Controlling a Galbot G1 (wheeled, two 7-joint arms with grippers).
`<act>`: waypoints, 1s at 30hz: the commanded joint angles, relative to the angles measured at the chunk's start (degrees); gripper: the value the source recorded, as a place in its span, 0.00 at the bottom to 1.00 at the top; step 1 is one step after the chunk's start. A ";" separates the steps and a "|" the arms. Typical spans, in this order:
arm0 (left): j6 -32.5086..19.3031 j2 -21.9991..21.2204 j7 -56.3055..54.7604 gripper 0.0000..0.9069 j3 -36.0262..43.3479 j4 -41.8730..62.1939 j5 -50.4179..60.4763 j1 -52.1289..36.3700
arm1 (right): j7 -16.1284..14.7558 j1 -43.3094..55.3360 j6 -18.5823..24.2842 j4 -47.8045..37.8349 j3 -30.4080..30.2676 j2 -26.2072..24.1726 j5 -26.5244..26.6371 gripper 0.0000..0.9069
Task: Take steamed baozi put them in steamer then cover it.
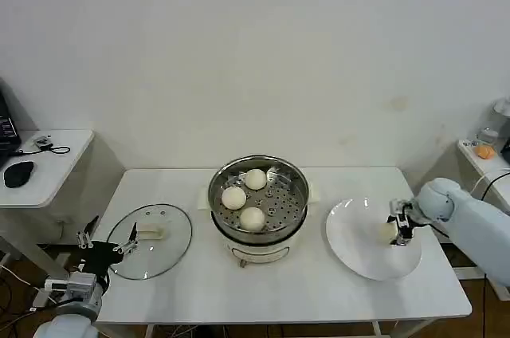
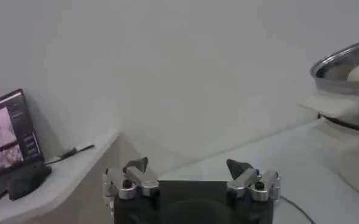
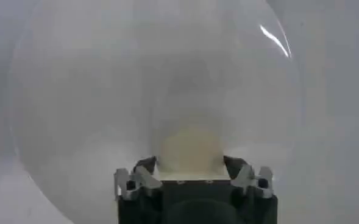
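— While three baozi (image 1: 241, 197) sit in the steamer (image 1: 296, 178), where's the fourth?

— On the white plate (image 1: 355, 230), with the right gripper (image 1: 396, 230) closing on it, jaws either side, likely to lift it.

— And the cover (image 1: 151, 241)?

— Flat on the table beside the steamer; the left gripper (image 1: 106, 247) waits near it, jaws apart.

Head camera looks down on the whole worktop (image 1: 319, 290); left wrist camera sits low at its edge facing the back wall; right wrist camera hangs close over the plate (image 3: 75, 122)
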 commanded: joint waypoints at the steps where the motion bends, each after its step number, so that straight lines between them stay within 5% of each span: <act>1: 0.05 0.11 -0.01 1.00 -0.16 -0.24 0.00 0.00 | -0.64 1.03 -0.46 0.31 -0.32 0.25 0.13 0.68; 9: 0.26 0.55 0.01 1.00 -0.30 -0.55 -0.10 -0.22 | -2.83 16.82 -3.19 7.94 -10.50 -3.16 7.54 0.70; 16: 0.22 0.55 -0.07 1.00 0.04 -0.36 0.21 0.02 | -1.76 40.82 -7.09 12.77 -27.16 0.89 20.42 0.70; 23: 0.60 0.65 -0.09 1.00 0.06 -1.27 0.15 -0.18 | 3.54 54.48 -15.22 17.45 -37.94 10.55 37.14 0.71; 26: 0.63 0.77 -0.07 1.00 -0.20 -1.37 0.06 -0.30 | 7.89 55.31 -18.88 19.25 -40.58 14.75 45.56 0.71; 30: 0.79 0.69 -0.07 1.00 -0.44 -1.68 0.08 -0.27 | 11.99 52.52 -23.00 20.19 -41.35 18.48 50.58 0.71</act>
